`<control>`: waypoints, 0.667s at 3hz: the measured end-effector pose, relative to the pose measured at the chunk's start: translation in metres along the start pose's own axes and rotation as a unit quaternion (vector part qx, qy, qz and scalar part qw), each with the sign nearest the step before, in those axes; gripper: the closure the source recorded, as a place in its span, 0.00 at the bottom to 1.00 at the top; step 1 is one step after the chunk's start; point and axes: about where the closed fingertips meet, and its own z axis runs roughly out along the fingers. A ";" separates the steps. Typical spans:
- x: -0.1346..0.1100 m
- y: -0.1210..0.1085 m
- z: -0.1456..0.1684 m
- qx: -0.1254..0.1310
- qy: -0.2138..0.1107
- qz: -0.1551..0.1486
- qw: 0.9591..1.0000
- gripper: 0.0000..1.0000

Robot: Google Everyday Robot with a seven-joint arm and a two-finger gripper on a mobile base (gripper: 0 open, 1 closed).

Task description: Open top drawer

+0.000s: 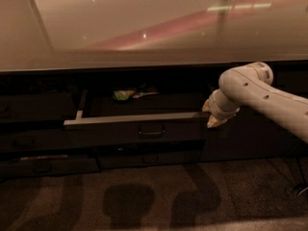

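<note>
The top drawer (110, 134) stands pulled out under the counter, with a dark front, a central loop handle (151, 130) and a pale grey rim (134, 118). Inside it lie a green packet (123, 95) and other small items. My gripper (210, 114) sits at the drawer's right end, by the rim's corner, on the end of the white arm (269, 97) that comes in from the right.
A glossy beige countertop (144, 28) runs across above the drawers. Lower dark drawers (43, 165) with like handles sit below and to the left. Dark carpet floor (154, 196) with shadows lies in front.
</note>
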 end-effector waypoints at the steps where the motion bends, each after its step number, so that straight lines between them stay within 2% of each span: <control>1: -0.010 -0.009 -0.039 0.035 -0.002 -0.010 0.999 0.12; 2: -0.021 -0.016 -0.081 0.071 0.006 -0.021 0.997 0.00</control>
